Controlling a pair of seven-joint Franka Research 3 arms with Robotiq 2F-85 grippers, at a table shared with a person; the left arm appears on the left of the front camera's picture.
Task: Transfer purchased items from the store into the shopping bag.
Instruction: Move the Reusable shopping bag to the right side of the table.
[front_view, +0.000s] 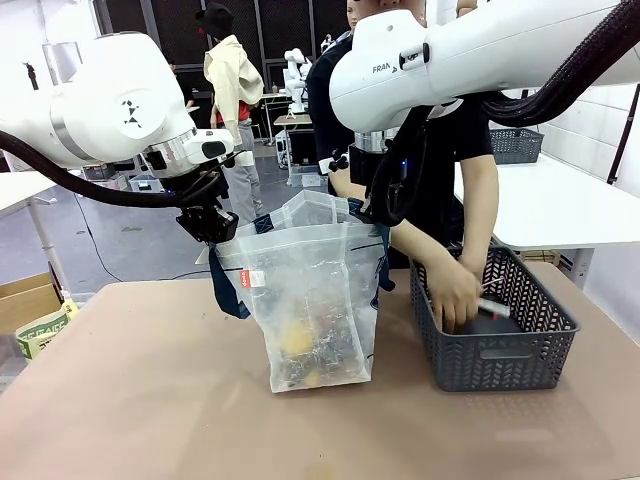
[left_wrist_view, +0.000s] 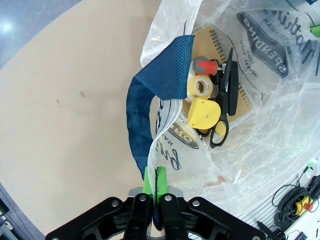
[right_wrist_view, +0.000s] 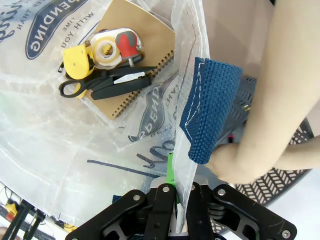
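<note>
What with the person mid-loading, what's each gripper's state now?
Left gripper: shut on the shopping bag's edge.
Right gripper: shut on the shopping bag's opposite edge.

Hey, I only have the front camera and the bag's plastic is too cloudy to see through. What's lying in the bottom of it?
Observer: The left wrist view looks straight down into the shopping bag. A tan spiral notebook lies flat at the bottom, with black scissors and a yellow tape dispenser on top of it.
Operator: Okay. I can't see the right arm's hand clearly. Is it gripping the bag?
Observer: Yes. In the right wrist view, the right gripper is shut on the bag's thin plastic rim, right beside a navy strap.
</note>
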